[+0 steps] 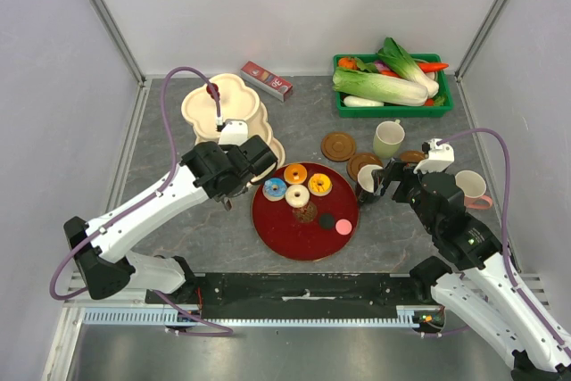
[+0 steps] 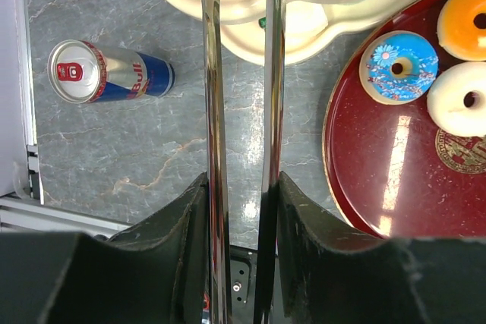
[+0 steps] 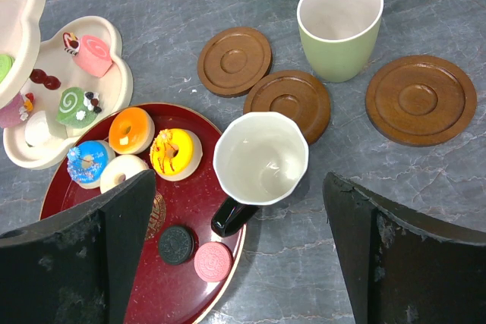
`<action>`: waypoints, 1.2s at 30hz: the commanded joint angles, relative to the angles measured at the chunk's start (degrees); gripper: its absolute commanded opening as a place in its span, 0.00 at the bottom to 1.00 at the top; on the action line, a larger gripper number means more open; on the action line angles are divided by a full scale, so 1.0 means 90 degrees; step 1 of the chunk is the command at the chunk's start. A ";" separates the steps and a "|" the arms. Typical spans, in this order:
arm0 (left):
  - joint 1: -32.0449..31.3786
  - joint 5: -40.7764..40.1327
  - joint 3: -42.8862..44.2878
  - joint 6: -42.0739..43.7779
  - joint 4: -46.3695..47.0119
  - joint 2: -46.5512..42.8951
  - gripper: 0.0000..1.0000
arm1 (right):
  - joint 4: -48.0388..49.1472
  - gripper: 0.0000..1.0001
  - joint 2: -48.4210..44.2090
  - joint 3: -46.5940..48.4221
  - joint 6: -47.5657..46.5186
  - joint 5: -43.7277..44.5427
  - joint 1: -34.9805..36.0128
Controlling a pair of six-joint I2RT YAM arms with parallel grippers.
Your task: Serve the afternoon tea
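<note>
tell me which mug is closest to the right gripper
The faceted mug with the black handle, at the red tray's edge, directly in front of the open right gripper. The pale green mug stands farther back among the coasters.

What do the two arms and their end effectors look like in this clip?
The left arm and the right arm have white links and black joint housings. A purple cable loops along each. The right end effector has two broad matte-black fingers with scuffed edges; the left end effector has black fingers too.
</note>
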 commanded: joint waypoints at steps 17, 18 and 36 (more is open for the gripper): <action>0.0249 -0.0049 0.0016 0.0017 -0.1146 -0.0282 0.48 | 0.0163 0.98 0.0020 -0.0010 0.0035 0.0093 0.0012; 0.0249 -0.0030 0.0016 0.0027 -0.1136 -0.0301 0.48 | 0.0153 0.98 0.0029 -0.0010 0.0035 0.0093 0.0002; 0.0249 0.0263 0.0397 0.0329 -0.1126 -0.0584 0.51 | 0.0163 0.98 0.0000 -0.0010 0.0045 0.0103 0.0002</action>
